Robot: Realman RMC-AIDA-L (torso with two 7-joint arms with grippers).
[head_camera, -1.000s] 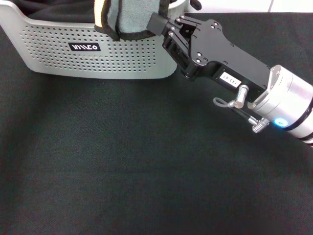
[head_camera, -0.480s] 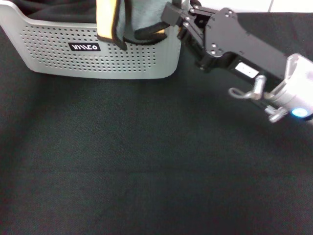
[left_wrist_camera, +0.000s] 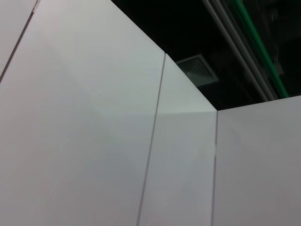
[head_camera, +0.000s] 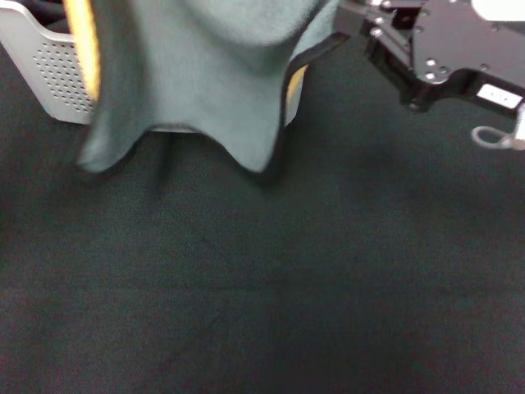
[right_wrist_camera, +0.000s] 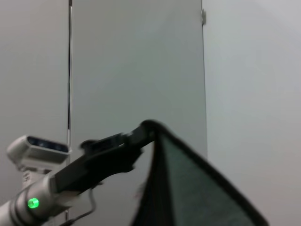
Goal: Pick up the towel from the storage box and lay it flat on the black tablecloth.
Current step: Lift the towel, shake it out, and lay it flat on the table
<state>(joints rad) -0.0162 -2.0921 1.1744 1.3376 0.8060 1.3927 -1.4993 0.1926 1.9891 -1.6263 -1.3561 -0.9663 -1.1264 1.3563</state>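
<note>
The grey-green towel hangs spread out above the black tablecloth, its black edging and yellow reverse showing at the sides. It covers most of the light grey storage box, of which only the left end shows. My right gripper is at the top right, shut on the towel's right edge. My left gripper is out of the head view. It shows in the right wrist view, shut on the towel's upper corner. The left wrist view shows only walls and ceiling.
The tablecloth stretches bare across the whole front and right of the head view. The right arm's black body reaches in from the top right corner.
The towel has been lifted out of the box and has spread wide, hanging toward me. The right gripper has moved up and to the right with its edge.
</note>
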